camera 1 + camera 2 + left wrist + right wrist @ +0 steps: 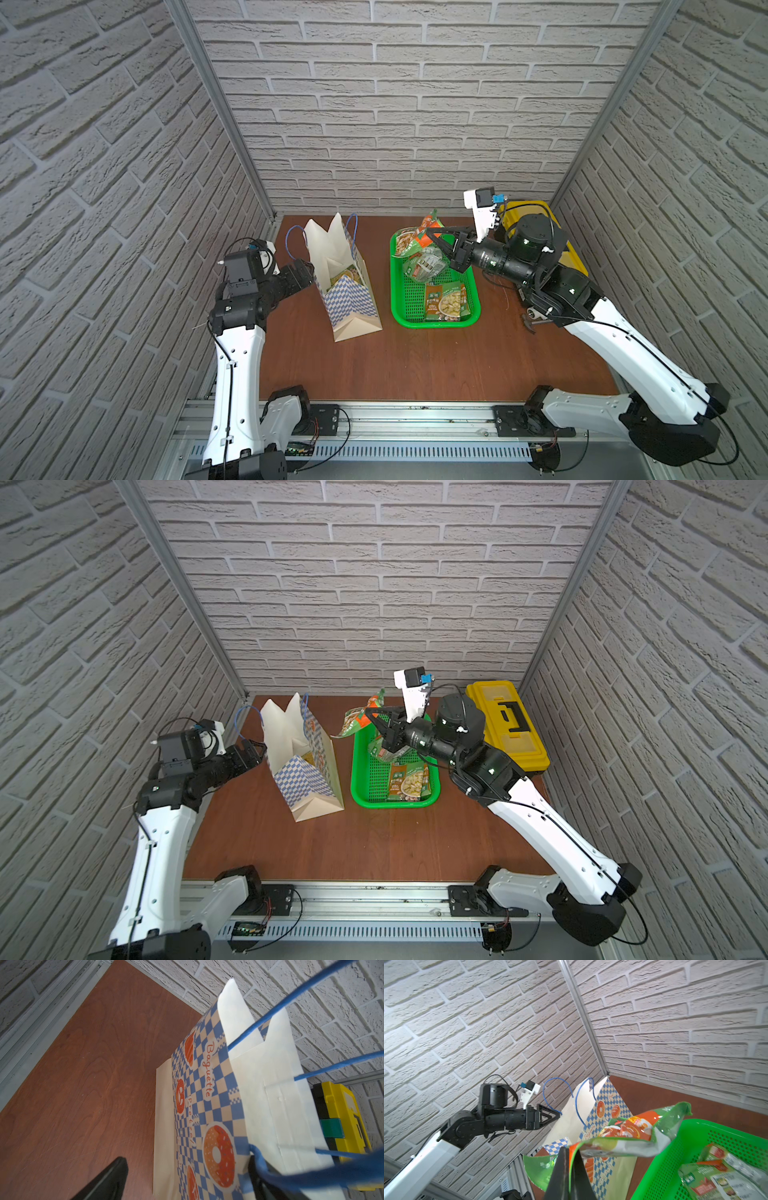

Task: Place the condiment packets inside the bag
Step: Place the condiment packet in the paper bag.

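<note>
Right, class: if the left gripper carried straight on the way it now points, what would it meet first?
Most likely the bag: its checked wall stands straight ahead of the left gripper, which is open. A blue cord handle by one finger might touch first; depth is unclear.

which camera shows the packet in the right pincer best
The right wrist view: the held condiment packet shows close up, pinched at its edge by the right pincer. Both top views show it small, over the far end of the green basket. The left wrist view misses it.
</note>
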`<state>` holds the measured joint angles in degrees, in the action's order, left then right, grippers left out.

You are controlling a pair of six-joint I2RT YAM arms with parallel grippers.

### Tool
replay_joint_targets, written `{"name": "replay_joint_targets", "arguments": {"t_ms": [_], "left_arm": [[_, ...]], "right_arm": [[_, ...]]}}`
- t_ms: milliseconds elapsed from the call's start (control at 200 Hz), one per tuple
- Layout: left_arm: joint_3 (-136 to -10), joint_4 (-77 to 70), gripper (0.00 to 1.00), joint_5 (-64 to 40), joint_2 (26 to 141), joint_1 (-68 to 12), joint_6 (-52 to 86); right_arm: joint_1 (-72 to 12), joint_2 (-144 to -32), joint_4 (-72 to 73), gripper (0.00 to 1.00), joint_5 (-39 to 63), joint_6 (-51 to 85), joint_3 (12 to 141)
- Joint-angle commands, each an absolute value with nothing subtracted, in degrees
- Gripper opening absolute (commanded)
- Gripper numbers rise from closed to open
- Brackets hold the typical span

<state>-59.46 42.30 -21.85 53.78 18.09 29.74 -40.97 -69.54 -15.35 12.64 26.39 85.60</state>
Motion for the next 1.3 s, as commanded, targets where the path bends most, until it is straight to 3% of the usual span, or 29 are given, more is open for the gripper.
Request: {"name": "replay_joint_targets", "arguments": {"t_ms": [0, 480, 880, 1295], "left_arm": [[-58.21, 39.99, 0.89, -22.78, 53.1, 18.61, 29.79], [-56.61, 37.63, 0.62, -24.74, 51.74, 20.08, 30.62], [-55.42, 36.4, 0.58, -26.0, 51.36, 21.65, 31.06], [-54.85, 36.05, 0.58, -26.08, 50.89, 21.92, 31.15]], "right_arm": [[-44.05, -72.26, -11.36, 0.03, 13.97, 23.44, 90.51], [-55.11, -92.11, -21.58, 0.03, 12.4, 16.33, 118.13], [-57.99, -110.62, -32.77, 0.03, 10.1, 14.33, 140.37], [-58.01, -118.64, -39.68, 0.03, -0.05, 11.35, 142.51]]}}
